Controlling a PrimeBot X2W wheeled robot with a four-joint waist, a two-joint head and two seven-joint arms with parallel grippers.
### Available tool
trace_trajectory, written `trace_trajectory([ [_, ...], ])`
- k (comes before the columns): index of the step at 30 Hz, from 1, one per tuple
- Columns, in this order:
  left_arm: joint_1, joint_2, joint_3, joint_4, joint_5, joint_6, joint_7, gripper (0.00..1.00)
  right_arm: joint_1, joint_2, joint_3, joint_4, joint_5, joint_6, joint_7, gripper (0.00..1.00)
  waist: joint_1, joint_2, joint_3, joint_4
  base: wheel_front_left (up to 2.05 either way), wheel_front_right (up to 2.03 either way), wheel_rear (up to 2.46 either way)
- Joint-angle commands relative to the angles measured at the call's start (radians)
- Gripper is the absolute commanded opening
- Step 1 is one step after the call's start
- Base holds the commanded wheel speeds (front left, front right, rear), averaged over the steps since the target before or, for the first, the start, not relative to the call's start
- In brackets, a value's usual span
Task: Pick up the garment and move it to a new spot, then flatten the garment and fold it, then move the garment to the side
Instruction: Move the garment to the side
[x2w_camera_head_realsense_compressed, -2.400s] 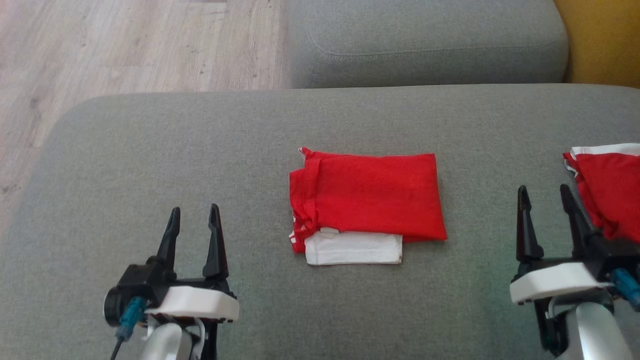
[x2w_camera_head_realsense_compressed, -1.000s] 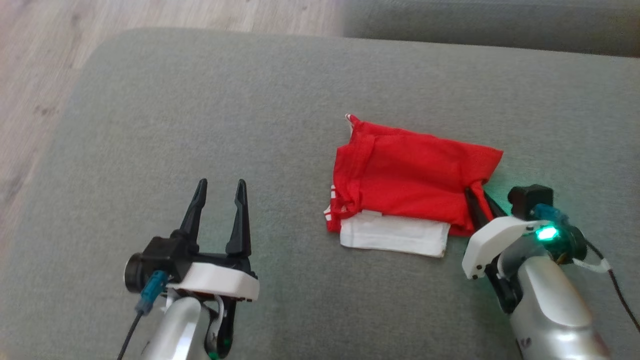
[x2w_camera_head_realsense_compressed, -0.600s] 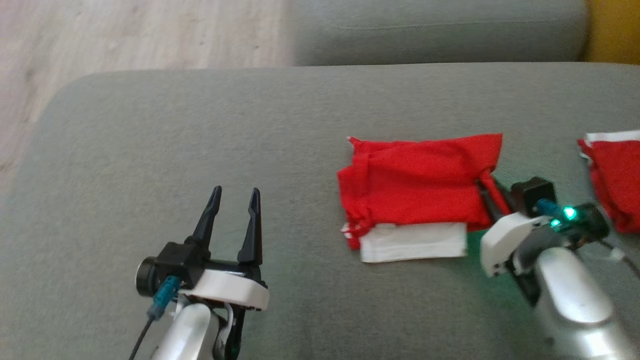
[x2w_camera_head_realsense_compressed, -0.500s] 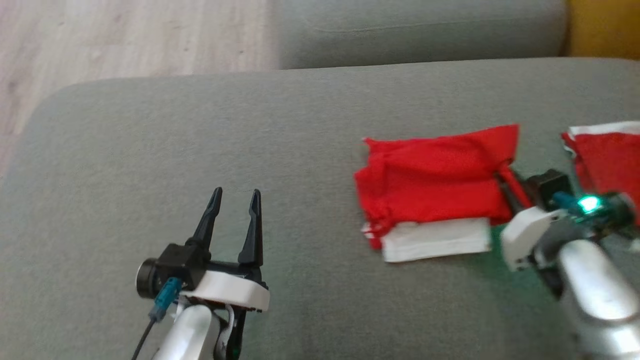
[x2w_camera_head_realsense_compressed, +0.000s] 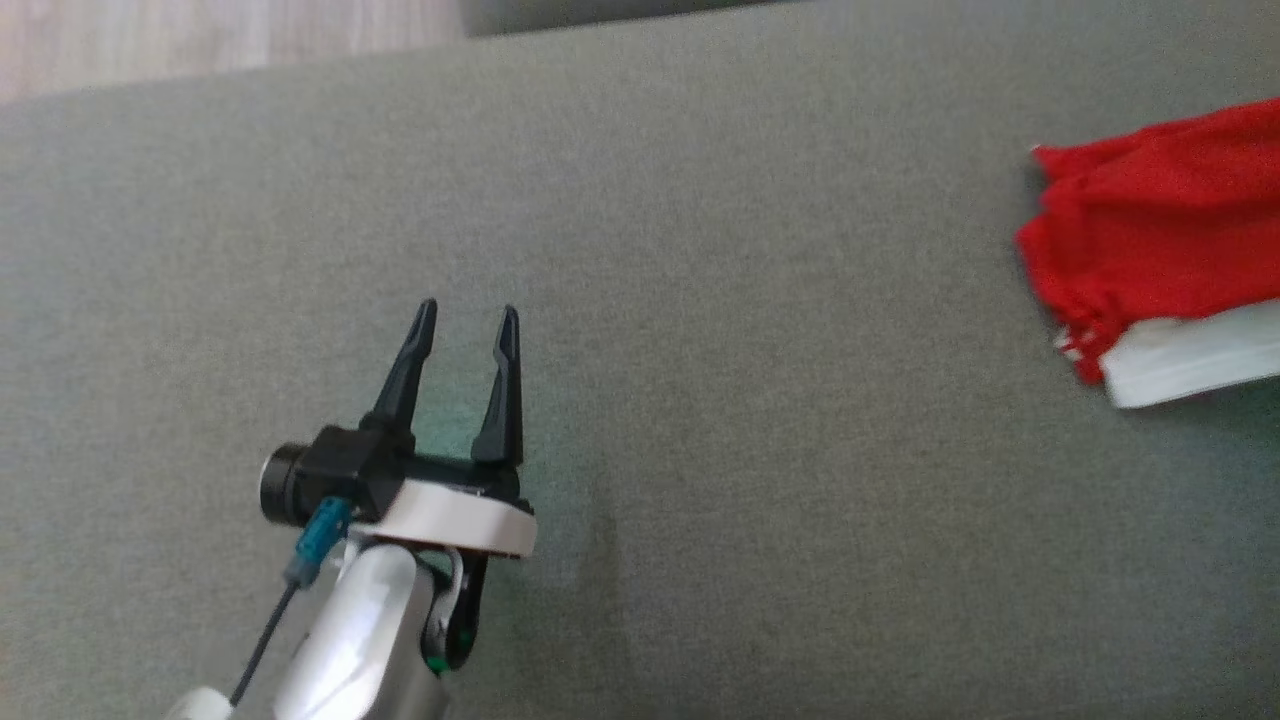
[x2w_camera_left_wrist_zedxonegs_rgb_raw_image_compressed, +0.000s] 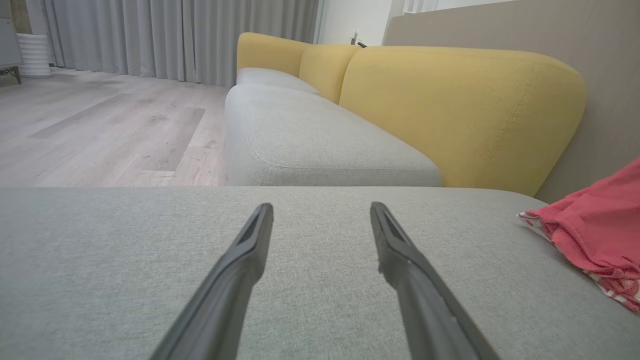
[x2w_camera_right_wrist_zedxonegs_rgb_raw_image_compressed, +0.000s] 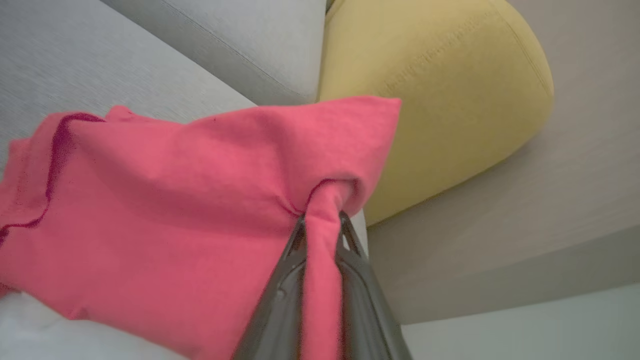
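Note:
The garment (x2w_camera_head_realsense_compressed: 1160, 240) is a folded red piece with a white band along its near edge, lying at the far right of the grey cushion (x2w_camera_head_realsense_compressed: 700, 300) in the head view. In the right wrist view my right gripper (x2w_camera_right_wrist_zedxonegs_rgb_raw_image_compressed: 320, 222) is shut on a bunched fold of the red garment (x2w_camera_right_wrist_zedxonegs_rgb_raw_image_compressed: 175, 200), which spreads out to the left of the fingers. My left gripper (x2w_camera_head_realsense_compressed: 465, 320) hovers open over bare cushion at the lower left, well away from the cloth. The left wrist view has the garment (x2w_camera_left_wrist_zedxonegs_rgb_raw_image_compressed: 595, 225) at its right edge, beyond the open left gripper (x2w_camera_left_wrist_zedxonegs_rgb_raw_image_compressed: 320, 210).
A second grey seat cushion (x2w_camera_left_wrist_zedxonegs_rgb_raw_image_compressed: 310, 140) and yellow backrests (x2w_camera_left_wrist_zedxonegs_rgb_raw_image_compressed: 460, 105) stand beyond the cushion I work on. Wooden floor (x2w_camera_left_wrist_zedxonegs_rgb_raw_image_compressed: 100, 120) lies off its far left side. A wide stretch of grey cushion separates my left gripper from the cloth.
My right arm has carried the garment to the right, so it now sits at the picture's right edge and my right arm has left the view. The right gripper keeps its hold on the cloth.

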Motion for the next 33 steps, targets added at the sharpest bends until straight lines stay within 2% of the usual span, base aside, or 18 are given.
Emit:
trace_trajectory([
  [1, -0.038, 0.006, 0.034, -0.035, 0.007, 0.000, -0.010, 1.00, -0.019, -0.048, -0.015, -0.015, -0.010, -0.001, 0.003, 0.00, -0.0001, 0.0000, 0.043, -0.006, 0.00, 0.00, 0.00],
  [9, -0.085, 0.006, 0.045, -0.044, 0.009, -0.008, -0.010, 1.00, -0.036, -0.071, -0.135, 0.052, -0.066, -0.001, 0.010, 0.00, -0.0001, 0.0000, 0.124, 0.009, 0.00, 0.00, 0.00],
  [16, -0.104, 0.006, 0.059, -0.046, 0.019, -0.016, -0.010, 1.00, -0.043, -0.047, -0.202, 0.065, -0.106, -0.001, 0.020, 0.00, -0.0001, 0.0000, 0.161, 0.012, 0.00, 0.00, 0.00],
  [17, -0.106, 0.006, 0.061, -0.046, 0.019, -0.017, -0.010, 1.00, -0.043, -0.040, -0.212, 0.065, -0.110, -0.001, 0.024, 0.11, -0.0001, 0.0000, 0.163, 0.011, 0.00, 0.00, 0.00],
  [18, -0.107, 0.006, 0.063, -0.045, 0.020, -0.017, -0.010, 1.00, -0.042, -0.033, -0.221, 0.064, -0.116, -0.001, 0.028, 0.90, -0.0001, 0.0000, 0.164, 0.011, 0.00, 0.00, 0.00],
  [19, -0.108, 0.006, 0.064, -0.044, 0.019, -0.017, -0.010, 1.00, -0.042, -0.025, -0.234, 0.060, -0.123, -0.001, 0.032, 1.00, -0.0001, 0.0000, 0.164, 0.011, 0.00, 0.00, 0.00],
  [25, -0.105, 0.006, 0.064, -0.034, 0.014, -0.017, -0.010, 1.00, -0.038, 0.033, -0.285, 0.017, -0.163, -0.001, 0.035, 1.00, -0.0001, 0.0000, 0.132, 0.009, 0.00, 0.00, 0.00],
  [33, -0.064, 0.006, 0.077, -0.029, -0.004, -0.009, -0.010, 1.00, -0.032, 0.159, -0.286, -0.100, -0.155, -0.001, 0.022, 1.00, -0.0001, 0.0000, -0.008, 0.021, 0.00, 0.00, 0.00],
])
